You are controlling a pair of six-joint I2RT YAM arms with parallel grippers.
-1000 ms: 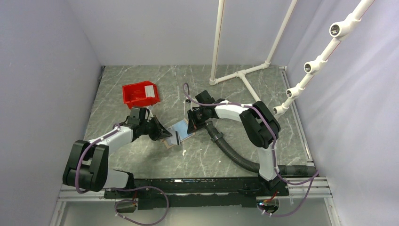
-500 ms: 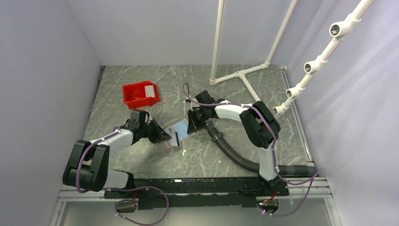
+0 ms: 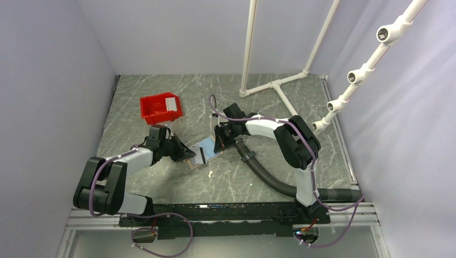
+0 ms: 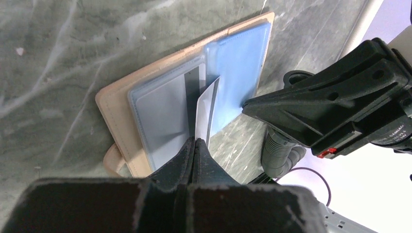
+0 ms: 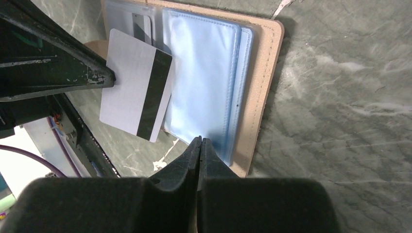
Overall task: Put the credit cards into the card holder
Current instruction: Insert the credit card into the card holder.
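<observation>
The left claw [image 4: 196, 141] is closed tight on an edge of the whitish card [image 5: 136, 97] with a black stripe, just ahead of it over the open card holder [image 4: 111, 104]. The right claw [image 5: 200, 141] is closed, its tips at the blue sleeve [image 5: 199, 73].

The flat, open wallet-like card holder [image 5: 266, 73] is tan-beige, and the soft plastic sleeves [image 5: 204, 73] inside it are a translucent pale blue. The thin rectangular plastic card [image 5: 127, 92] is whitish-grey with one black stripe running near an edge. The stone-look table [image 5: 340, 97] is grey-green marbled with white veins, the small plastic bin [image 3: 159, 108] is bright red with a white label, and the pipe frame [image 3: 274, 85] is white.
</observation>
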